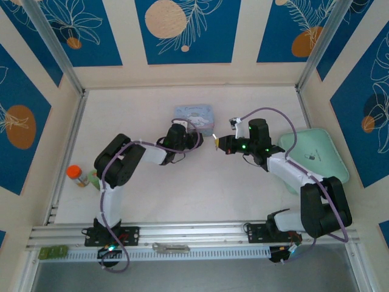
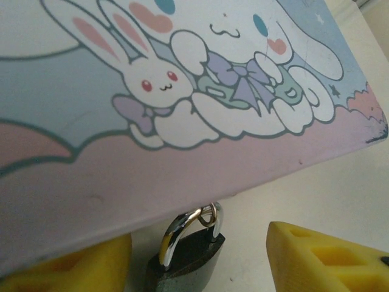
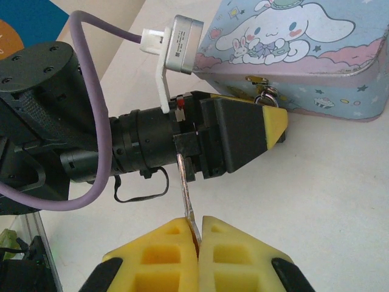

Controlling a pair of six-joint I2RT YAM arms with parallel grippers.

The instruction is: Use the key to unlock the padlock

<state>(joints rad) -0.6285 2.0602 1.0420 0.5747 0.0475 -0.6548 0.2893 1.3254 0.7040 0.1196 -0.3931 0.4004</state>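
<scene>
Nearest the lens, the right claw (image 3: 196, 228) is clenched on the key (image 3: 184, 182), whose slim pale blade sticks out from between its pads (the gripped end is hidden in the pinch). The left claw (image 2: 197, 246) stands released. The padlock (image 2: 182, 261) sits between its yellow fingers (image 2: 328, 255) with a gap either side, hooked to a ring on the cartoon-printed tin (image 2: 182, 121) just beyond the fingertips.

dark, dull, faintly grainy finish on the padlock (image 2: 182, 264) body, polished silvery metal on its shackle (image 2: 176, 231). smooth satin printed sheet on the tin (image 2: 182, 158), lightly scuffed. bright bare metal for the key (image 3: 185, 194). smooth matt white table (image 2: 340, 188).
</scene>
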